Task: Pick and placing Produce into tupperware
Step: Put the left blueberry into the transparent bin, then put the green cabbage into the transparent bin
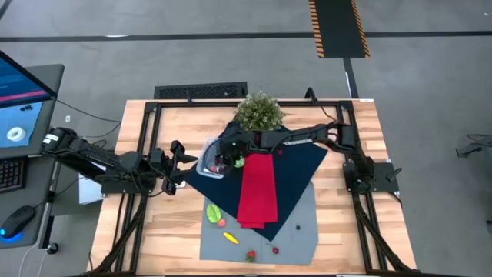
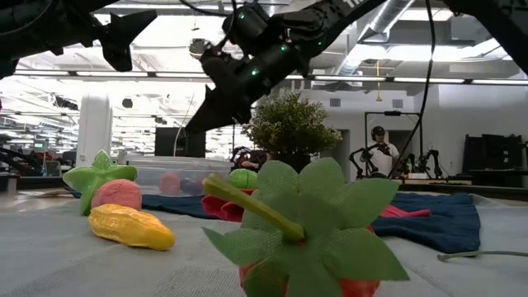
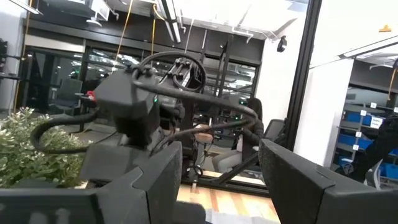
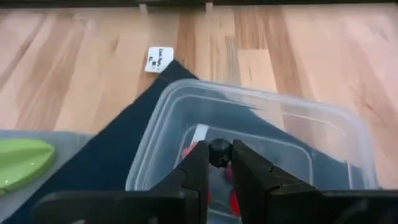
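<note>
**A:** Where does the tupperware (image 1: 207, 158) sit?

**B:** Just left of centre in the high view, on the left corner of a dark blue cloth (image 1: 301, 165). In the right wrist view its clear rim (image 4: 261, 99) fills the middle, and red bits show on its floor.

**A:** And the produce?

**B:** A green round piece (image 1: 239, 162) lies at the container's right edge. The rest is spread over the grey mat (image 1: 300, 227) in the lower middle of the frame: a green leaf (image 1: 213, 212), a pink piece (image 1: 222, 222), a yellow piece (image 1: 231, 238) and two red berries (image 1: 250, 255). In the low view a leafy-topped berry (image 2: 305, 239) fills the foreground.

**A:** What are the right jaws doing?

**B:** The right gripper (image 4: 219, 163) hangs directly over the open container. Its jaws are drawn nearly together, pinching a small dark round piece (image 4: 219, 151). I cannot tell what that piece is.

**A:** The left arm?

**B:** The left gripper (image 1: 176, 165) waits just left of the container, above the wooden worktop (image 1: 350, 131). Its jaws are spread, with nothing between them.

**A:** Anything else nearby?

**B:** A red cloth (image 1: 257, 188) lies right of the container across the blue one, and a potted plant (image 1: 260, 111) stands above it at upper centre.
</note>
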